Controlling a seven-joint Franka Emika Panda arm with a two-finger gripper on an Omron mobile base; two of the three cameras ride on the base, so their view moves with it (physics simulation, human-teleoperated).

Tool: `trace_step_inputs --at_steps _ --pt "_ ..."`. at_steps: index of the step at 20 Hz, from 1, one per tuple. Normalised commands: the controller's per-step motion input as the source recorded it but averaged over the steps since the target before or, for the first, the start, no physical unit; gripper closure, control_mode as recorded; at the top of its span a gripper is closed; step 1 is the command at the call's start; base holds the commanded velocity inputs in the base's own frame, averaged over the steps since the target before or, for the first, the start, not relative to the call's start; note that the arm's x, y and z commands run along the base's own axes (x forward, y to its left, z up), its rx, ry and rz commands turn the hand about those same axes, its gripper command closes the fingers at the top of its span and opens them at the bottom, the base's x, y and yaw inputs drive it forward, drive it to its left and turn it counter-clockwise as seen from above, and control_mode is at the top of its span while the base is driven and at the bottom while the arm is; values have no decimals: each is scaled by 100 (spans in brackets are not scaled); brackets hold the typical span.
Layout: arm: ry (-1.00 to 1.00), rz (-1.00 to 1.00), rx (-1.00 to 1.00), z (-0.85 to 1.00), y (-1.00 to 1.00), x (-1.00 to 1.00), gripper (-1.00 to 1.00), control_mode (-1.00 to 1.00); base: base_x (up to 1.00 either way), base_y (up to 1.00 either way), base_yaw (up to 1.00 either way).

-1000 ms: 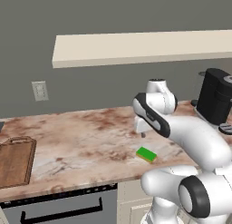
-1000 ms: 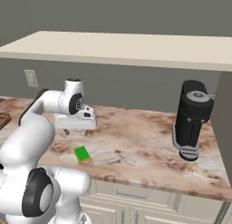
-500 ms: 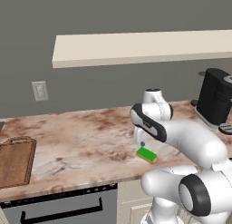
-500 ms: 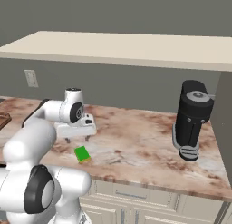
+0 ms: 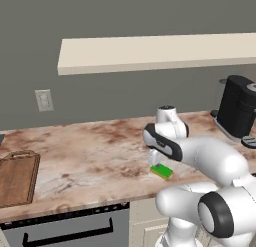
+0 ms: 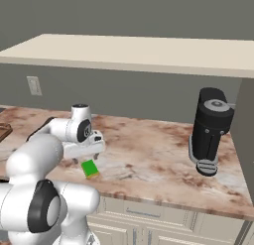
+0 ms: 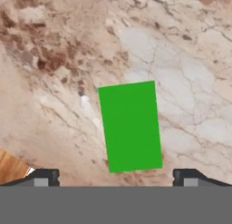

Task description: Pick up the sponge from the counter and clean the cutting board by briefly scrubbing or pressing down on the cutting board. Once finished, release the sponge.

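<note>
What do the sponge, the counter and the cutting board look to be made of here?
Sponge: likely foam, flat matte green top, yellow edge below. Counter: polished stone look, beige with reddish-brown marbling. Cutting board: wood, brown with visible grain.

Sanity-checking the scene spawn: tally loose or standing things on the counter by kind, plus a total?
Sponge: 1
Cutting board: 1
Coffee machine: 1
Total: 3, all on the counter. The gripper hangs open over the sponge, fingertips either side.
</note>
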Motion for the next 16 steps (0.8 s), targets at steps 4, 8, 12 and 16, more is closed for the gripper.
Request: trace_step_inputs --at_steps 4,8,12,16 --pt "0 8 0 -29 0 0 -100 -100 0 0 0" --pt "0 11 0 -34 0 0 -100 -100 0 0 0" --pt "-1 11 0 -24 -1 0 -100 -100 0 0 0" --pt "-1 11 0 -12 -5 0 -100 -100 0 0 0"
